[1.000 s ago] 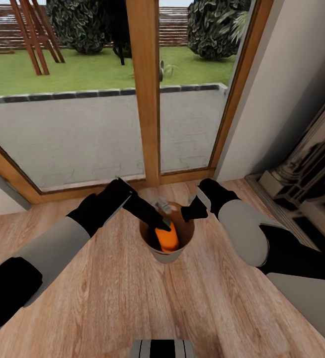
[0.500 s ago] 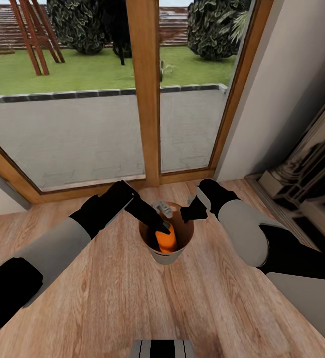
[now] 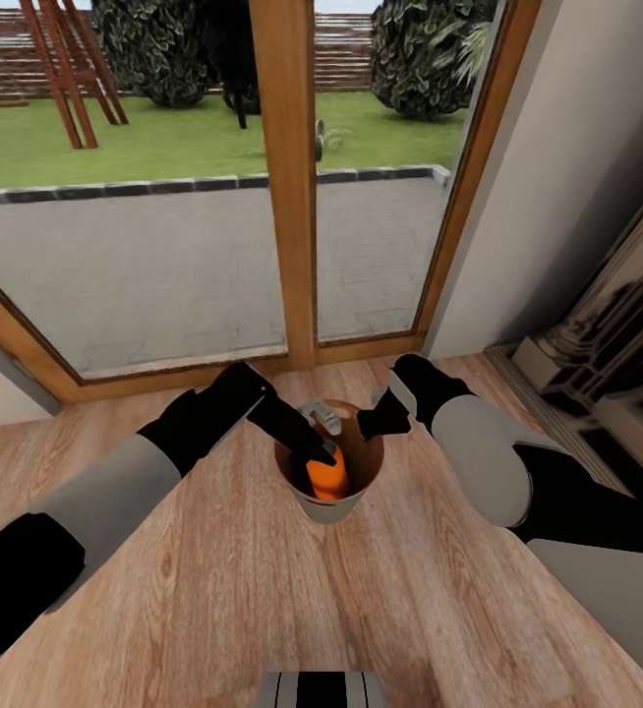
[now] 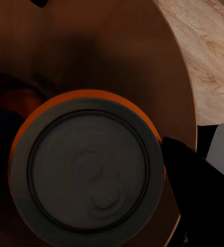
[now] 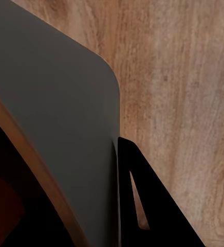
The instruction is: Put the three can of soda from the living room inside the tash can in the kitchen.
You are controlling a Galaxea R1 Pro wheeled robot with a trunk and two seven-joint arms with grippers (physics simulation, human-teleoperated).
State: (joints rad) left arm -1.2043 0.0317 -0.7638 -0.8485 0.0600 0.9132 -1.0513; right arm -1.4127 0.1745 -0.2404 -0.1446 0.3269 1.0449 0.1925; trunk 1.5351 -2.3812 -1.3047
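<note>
Left jaws around an orange can, one dark finger showing just beside its rim in the left wrist view; whether they actually pinch it, impossible to tell. Right jaws: cannot tell either, only one black finger visible in the right wrist view, against the bin's grey outer wall. Left gripper reaching down into the mouth of the bin, a small round container with brown inside, standing on the wood floor. Orange can upright inside the bin, silvery top facing the left wrist camera. Something silvery at the bin's far rim, what it belongs to unclear. Right gripper at the bin's right rim, outside it. Beyond the bin, wood-framed glass doors with paving and a lawn outside. At the right, a pale wall and part of a dark carved surround.
</note>
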